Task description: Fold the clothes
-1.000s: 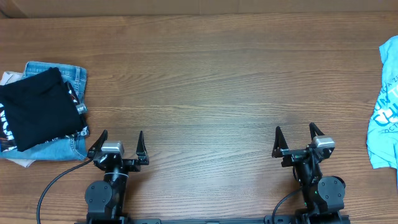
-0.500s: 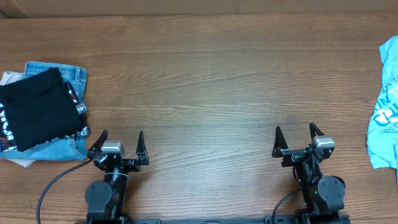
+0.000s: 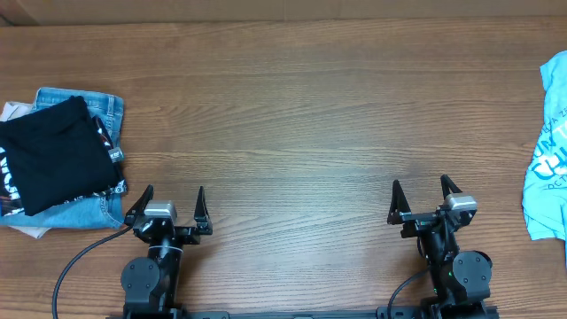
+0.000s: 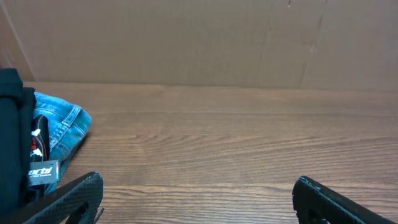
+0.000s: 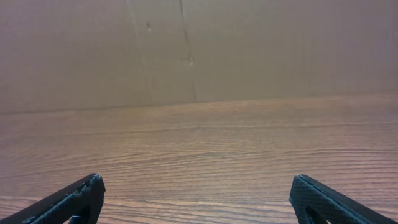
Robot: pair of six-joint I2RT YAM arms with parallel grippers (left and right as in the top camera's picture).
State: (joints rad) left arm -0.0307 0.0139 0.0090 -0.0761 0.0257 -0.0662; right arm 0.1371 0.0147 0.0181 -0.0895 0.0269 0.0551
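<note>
Change: nothing has moved; both arms stay as before.
Left gripper (image 3: 174,191): fingers wide apart, holding nothing.
Right gripper (image 3: 421,182): fingers wide apart, holding nothing.
Clothes (image 3: 49,155): folded, lying on jeans (image 3: 104,108), at the table (image 3: 292,115) left edge.

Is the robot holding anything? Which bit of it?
Nothing. The left gripper and right gripper have open, empty jaws; the black garment lies apart, untouched.

light-blue shirt (image 3: 547,151) cut off at overhead's right edge, denim (image 3: 108,108) and lettered shirt (image 3: 9,182) mostly buried under black garment (image 3: 53,155)
</note>
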